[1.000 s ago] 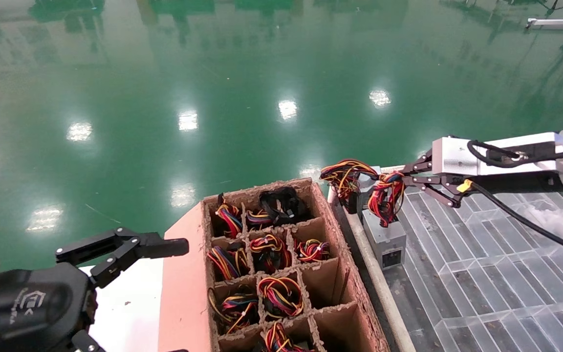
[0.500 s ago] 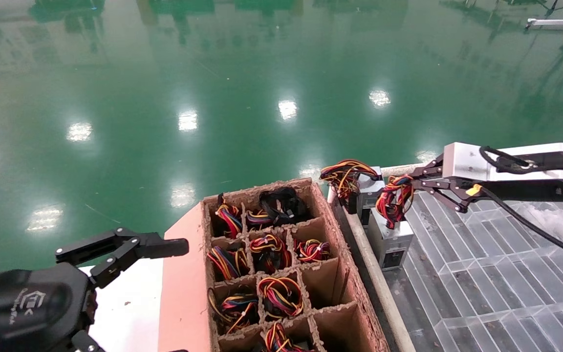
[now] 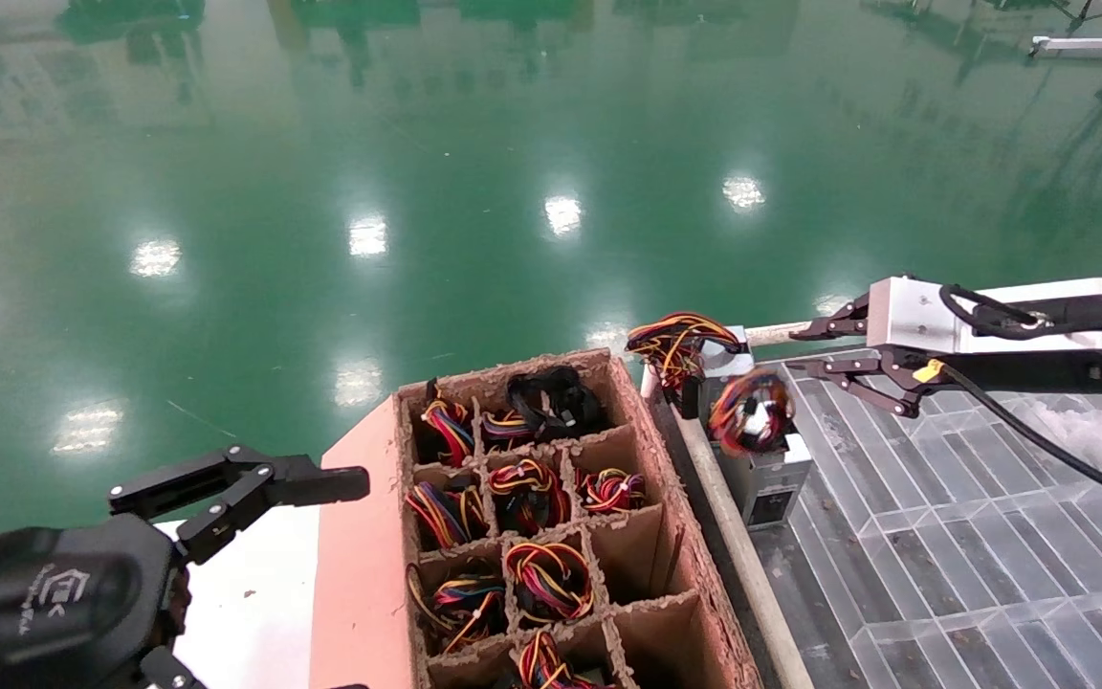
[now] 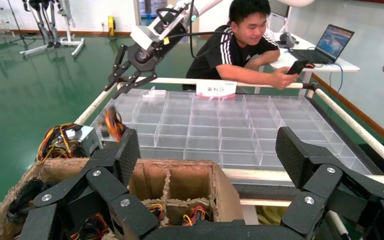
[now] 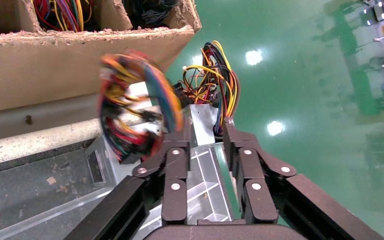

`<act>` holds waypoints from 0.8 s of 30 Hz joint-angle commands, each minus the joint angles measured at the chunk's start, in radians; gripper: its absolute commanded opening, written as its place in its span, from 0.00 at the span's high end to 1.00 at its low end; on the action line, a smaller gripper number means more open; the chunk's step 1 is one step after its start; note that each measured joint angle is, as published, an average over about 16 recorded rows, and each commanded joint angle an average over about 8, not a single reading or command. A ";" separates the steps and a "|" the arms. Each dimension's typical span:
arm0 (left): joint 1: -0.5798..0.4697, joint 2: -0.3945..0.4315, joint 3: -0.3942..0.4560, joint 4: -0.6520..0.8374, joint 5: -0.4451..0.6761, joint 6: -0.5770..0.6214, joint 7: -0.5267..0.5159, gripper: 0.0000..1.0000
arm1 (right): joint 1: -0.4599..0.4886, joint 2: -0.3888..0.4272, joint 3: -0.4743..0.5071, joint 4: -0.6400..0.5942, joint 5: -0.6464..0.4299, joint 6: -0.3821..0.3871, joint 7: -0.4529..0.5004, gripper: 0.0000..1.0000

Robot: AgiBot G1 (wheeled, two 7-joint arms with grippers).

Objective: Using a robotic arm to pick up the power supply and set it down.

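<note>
The power supply (image 3: 769, 474), a small grey metal box with a black socket panel, stands on the near left edge of the clear tray (image 3: 943, 536). Its red, blue and orange wire bundle (image 3: 750, 411) is blurred in motion on top of the box, also seen as the wire bundle (image 5: 135, 115). The silver robotic arm's right gripper (image 3: 793, 349) hangs open just right of and above the bundle, holding nothing. The black left gripper (image 4: 207, 150) is parked open at the near left, beside the cardboard box.
A second grey box with orange-yellow-black wires (image 3: 680, 349) sits just behind the power supply. The cardboard divider box (image 3: 651, 431) holds several wire bundles. A white rail (image 3: 733, 545) runs between box and tray. A person (image 4: 245, 45) sits beyond the tray.
The right gripper moved slightly right and down, then opened and let go of the wire bundle. The bundle is dropping onto the box. The left arm is still.
</note>
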 commanded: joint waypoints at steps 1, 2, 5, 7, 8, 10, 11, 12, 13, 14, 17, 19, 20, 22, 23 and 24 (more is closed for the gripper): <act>0.000 0.000 0.000 0.000 0.000 0.000 0.000 0.00 | 0.000 0.000 0.000 0.002 0.000 0.000 0.000 0.00; 0.000 0.000 0.000 0.000 0.000 0.000 0.000 0.00 | 0.000 0.000 -0.001 0.003 -0.001 -0.001 0.000 0.00; 0.000 0.000 0.000 0.000 0.000 0.000 0.000 0.00 | 0.000 0.000 -0.001 0.004 -0.002 -0.001 0.001 0.00; 0.000 0.000 0.000 0.000 0.000 0.000 0.000 0.00 | -0.001 0.000 -0.001 0.007 -0.001 -0.002 0.002 0.00; 0.000 0.000 0.000 0.000 0.000 0.000 0.000 0.00 | -0.002 0.000 0.000 0.009 0.001 -0.002 0.004 0.00; 0.000 0.000 0.000 0.000 0.000 0.000 0.000 0.00 | -0.007 0.002 0.001 0.016 0.006 -0.003 0.009 0.00; 0.000 0.000 0.000 0.000 0.000 0.000 0.000 0.00 | -0.013 0.004 0.003 0.022 0.012 -0.005 0.014 0.00; 0.000 0.000 0.000 0.000 0.000 0.000 0.000 0.00 | -0.019 0.007 0.005 0.030 0.020 -0.006 0.020 0.00; 0.000 0.000 0.000 0.000 0.000 0.000 0.000 0.00 | -0.028 0.010 0.008 0.040 0.031 -0.008 0.028 0.00; 0.000 0.000 0.000 0.000 0.000 0.000 0.000 0.00 | -0.038 0.013 0.011 0.052 0.042 -0.010 0.038 0.00; 0.000 0.000 0.000 0.000 0.000 0.000 0.000 0.00 | -0.074 0.027 0.023 0.094 0.085 -0.018 0.072 0.00; 0.000 0.000 0.000 0.000 0.000 0.000 0.000 0.00 | -0.101 0.037 0.032 0.125 0.117 -0.024 0.098 0.00; 0.000 0.000 0.000 0.000 0.000 0.000 0.000 0.00 | -0.114 0.042 0.036 0.141 0.133 -0.027 0.111 0.00; 0.000 0.000 0.000 0.000 0.000 0.000 0.000 0.00 | -0.141 0.052 0.045 0.172 0.165 -0.033 0.136 0.00; 0.000 0.000 0.000 0.000 0.000 0.000 0.000 0.00 | -0.154 0.057 0.049 0.187 0.180 -0.036 0.149 0.00; 0.000 0.000 0.000 0.000 0.000 0.000 0.000 0.00 | -0.168 0.062 0.053 0.203 0.196 -0.039 0.162 0.00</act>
